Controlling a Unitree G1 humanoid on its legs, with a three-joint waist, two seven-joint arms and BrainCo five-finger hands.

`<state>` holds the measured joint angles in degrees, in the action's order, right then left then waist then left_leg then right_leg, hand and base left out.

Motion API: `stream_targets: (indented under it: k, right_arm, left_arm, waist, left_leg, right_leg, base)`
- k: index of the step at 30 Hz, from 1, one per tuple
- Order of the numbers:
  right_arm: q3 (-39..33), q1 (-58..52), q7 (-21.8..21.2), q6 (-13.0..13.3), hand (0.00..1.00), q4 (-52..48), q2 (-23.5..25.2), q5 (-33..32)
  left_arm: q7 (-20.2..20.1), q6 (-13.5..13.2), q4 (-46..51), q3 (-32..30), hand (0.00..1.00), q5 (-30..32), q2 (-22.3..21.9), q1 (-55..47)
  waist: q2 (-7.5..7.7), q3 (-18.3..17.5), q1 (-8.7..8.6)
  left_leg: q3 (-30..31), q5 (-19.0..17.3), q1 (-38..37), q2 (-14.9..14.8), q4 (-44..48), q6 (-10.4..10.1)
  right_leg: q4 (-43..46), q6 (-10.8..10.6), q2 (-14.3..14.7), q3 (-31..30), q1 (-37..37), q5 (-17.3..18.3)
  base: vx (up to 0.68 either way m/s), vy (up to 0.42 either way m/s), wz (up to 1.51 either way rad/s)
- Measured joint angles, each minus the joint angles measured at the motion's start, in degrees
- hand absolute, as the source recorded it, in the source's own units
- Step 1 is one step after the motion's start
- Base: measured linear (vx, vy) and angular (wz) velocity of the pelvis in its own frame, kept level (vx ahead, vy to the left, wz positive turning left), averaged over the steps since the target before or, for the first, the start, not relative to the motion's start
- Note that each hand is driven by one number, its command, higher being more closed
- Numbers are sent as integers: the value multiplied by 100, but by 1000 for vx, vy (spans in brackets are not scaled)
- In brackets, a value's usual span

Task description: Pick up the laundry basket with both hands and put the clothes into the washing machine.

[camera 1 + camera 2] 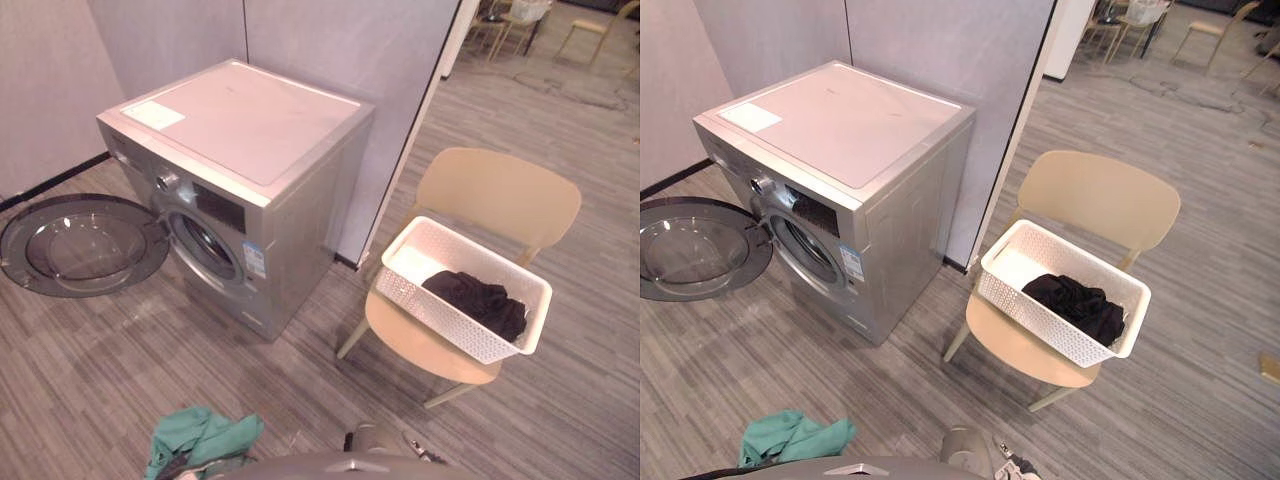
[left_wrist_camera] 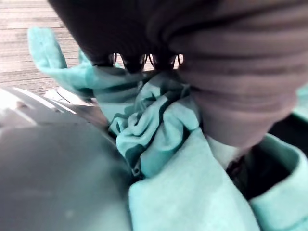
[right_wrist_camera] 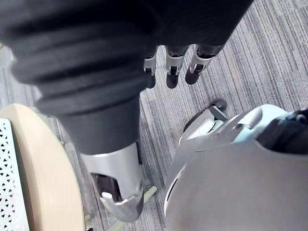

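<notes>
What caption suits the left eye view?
Open washing machine beside a chair holding a white laundry basket of dark clothes; teal cloth in foreground.

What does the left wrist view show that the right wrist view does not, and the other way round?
Left wrist view: the left hand, its fingers curled into a bunched teal garment. Right wrist view: the right hand, fingers relaxed and holding nothing, with the beige chair seat and a corner of the white basket past it. Both: the grey striped floor beyond a hand's dark ribbed cover.
</notes>
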<state>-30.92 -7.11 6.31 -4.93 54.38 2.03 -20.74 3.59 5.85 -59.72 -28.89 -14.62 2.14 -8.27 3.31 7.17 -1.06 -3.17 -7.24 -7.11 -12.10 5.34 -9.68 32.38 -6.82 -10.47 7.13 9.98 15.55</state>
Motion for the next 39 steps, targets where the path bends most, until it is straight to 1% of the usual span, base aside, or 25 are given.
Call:
stream_targets:
  k: [3,5,8,10,12,15,16,17,19,22,23,24,25,26,27,28,29,31,32,33,35,36,37,38,39]
  right_arm:
    - [164,-62,-10,-18,0,-23,-143,279]
    - [610,-3,-69,-31,0,-26,-281,547]
    - [934,213,-112,-34,0,-102,-323,554]
    - [1044,335,-125,-31,0,-180,-198,540]
    - [1042,349,-139,-24,0,-208,-115,532]
    - [1025,295,-128,-29,0,-323,-141,538]
    - [967,213,-119,-30,0,-386,-147,538]
    - [922,144,-118,-31,0,-395,-175,539]
    - [756,95,-103,-53,0,-383,-257,540]
    - [432,-77,39,-103,0,-253,-279,532]
    - [258,-103,64,-134,0,-6,-355,529]
    - [250,-103,67,-141,0,119,-350,529]
    - [146,-115,64,-152,0,301,-280,500]
    - [-58,-71,81,-171,0,548,-148,430]
    - [-84,-68,76,-184,0,583,-151,429]
    - [-88,-28,83,-160,0,589,-135,420]
    - [-72,6,88,-153,0,581,-137,426]
    - [133,87,227,-152,0,406,-195,566]
    - [385,147,270,-147,0,225,-254,733]
    - [449,205,270,-145,0,157,-264,777]
    - [908,405,288,-153,0,-105,-248,946]
    - [1055,420,270,-145,0,-231,-253,1019]
    - [1255,464,241,-119,0,-466,-260,1029]
    - [1407,500,237,-98,0,-627,-216,1029]
    - [1460,511,225,-84,0,-670,-223,1020]
  left_arm:
    - [3,25,51,-38,100,10,-122,19]
    - [-1,28,50,-30,100,-58,-127,-14]
    - [2,29,44,-23,100,-106,-103,-37]
    - [34,31,44,13,100,-102,-70,27]
    - [71,19,168,104,100,-103,-59,58]
    - [75,-25,301,47,100,-111,-139,64]
    - [74,-36,293,-44,100,-142,-170,58]
    - [80,-31,278,-88,100,-159,-214,53]
    - [103,1,280,-149,100,-202,-239,35]
    - [216,-35,303,-389,100,-341,-237,42]
    - [270,-72,273,-351,100,-387,-256,24]
    - [289,-75,247,-369,100,-406,-232,-10]
    - [345,-75,216,-345,100,-417,-158,-71]
    - [379,-106,184,-268,100,-417,8,-145]
    - [373,-116,166,-181,100,-417,67,-135]
    - [367,-103,68,-1,100,-413,159,-51]
    - [364,-85,3,99,100,-409,217,-35]
    - [362,-89,-105,561,100,-358,283,43]
    - [357,-85,-112,914,100,-296,366,63]
    - [355,-88,-115,1030,100,-256,421,91]
    - [352,-85,-118,1398,100,-114,566,161]
    - [347,-80,-121,1472,100,-81,565,145]
    - [333,-80,-126,1574,100,-34,563,127]
    - [320,-78,-152,1587,100,89,569,122]
    - [321,-75,-171,1619,100,143,568,161]
  waist:
    - [-122,-95,18]
    - [-137,-245,115]
    - [-147,-374,190]
    - [-150,-232,168]
    - [-156,-186,190]
    - [-226,-35,202]
    - [-145,-36,218]
    - [-255,-28,222]
    - [-357,25,132]
    - [-191,47,123]
    - [-219,25,128]
    - [-145,39,138]
    - [-96,-16,122]
    - [59,-182,21]
    - [80,-212,51]
    - [75,-227,110]
    - [73,-254,125]
    - [35,-280,127]
    - [-31,-291,106]
    - [-58,-277,59]
    - [-192,-184,50]
    - [-246,-151,51]
    - [-304,-125,32]
    - [-253,-114,2]
    - [-212,-96,0]
  left_leg:
    - [-87,97,86,86,-52,155]
    - [-158,191,159,93,-219,364]
    - [-249,188,341,113,-133,360]
    - [-304,21,616,158,515,225]
    - [-300,-232,1125,146,1826,123]
    - [-312,-234,1543,39,2946,120]
    - [-318,-290,1602,-14,3133,188]
    - [-371,-447,1609,-125,3119,362]
    - [-363,-611,1755,-426,2913,429]
    - [-29,-552,2056,-684,2198,428]
    - [184,-364,1964,-730,1694,295]
    - [86,-160,1960,-649,1823,-116]
    - [-71,-120,2013,-385,2044,-252]
    - [-120,-218,2206,-257,2313,-384]
    - [-159,-313,2214,-212,2391,-402]
    - [-124,-471,2184,-124,2491,-388]
    - [-146,-506,2155,-84,2484,-321]
    - [-374,-446,1966,66,2303,-34]
    - [-521,-378,1838,125,2117,151]
    - [-588,-324,1750,105,2006,247]
    - [-1014,-211,1026,104,1444,404]
    - [-1161,-200,802,88,1307,421]
    - [-1425,-195,491,92,1098,428]
    - [-1636,-195,338,182,1026,428]
    - [-1699,-196,280,284,976,430]
  right_leg:
    - [-463,34,32,300,-229,-91]
    - [-1234,44,289,248,-430,-470]
    - [-1758,54,409,26,-447,-792]
    - [-1941,155,421,-208,-584,-908]
    - [-1967,139,326,-193,-802,-886]
    - [-1817,20,208,-158,-1005,-777]
    - [-1784,21,117,-156,-1031,-736]
    - [-1798,10,94,-158,-1026,-723]
    - [-1786,-69,7,-177,-1001,-671]
    - [-1723,-325,-458,-366,-896,-515]
    - [-1717,-506,-694,-547,-906,-403]
    - [-1747,-553,-839,-640,-966,-373]
    - [-1970,-524,-1050,-862,-1122,-369]
    - [-1952,-520,-992,-945,-1219,-591]
    - [-1955,-379,-1044,-820,-1188,-806]
    - [-2020,-388,-1041,-916,-1134,-1392]
    - [-2008,-341,-1042,-972,-1060,-1670]
    - [-1694,136,-1123,-1023,-646,-2491]
    - [-1337,534,-1166,-893,-352,-2749]
    - [-909,533,-1150,-738,-170,-2553]
    - [779,599,-939,625,296,-1206]
    - [946,615,-778,877,294,-975]
    - [961,570,-268,1084,337,-622]
    - [418,533,246,1061,387,-554]
    - [80,689,367,1113,328,-469]
  base:
    - [-20,-67,42]
    - [57,24,3]
    - [66,79,-14]
    - [61,127,10]
    - [3,112,27]
    - [-18,103,17]
    - [-22,170,0]
    - [-25,203,-2]
    - [17,218,13]
    - [102,359,9]
    - [148,484,-8]
    - [177,549,-6]
    - [273,514,12]
    - [294,456,9]
    - [286,420,-13]
    - [137,251,-38]
    - [170,361,-41]
    - [242,405,-33]
    - [243,351,-28]
    - [248,269,-34]
    - [222,126,-65]
    - [123,24,-94]
    - [126,-34,-89]
    - [134,-44,-85]
    - [182,-32,-98]
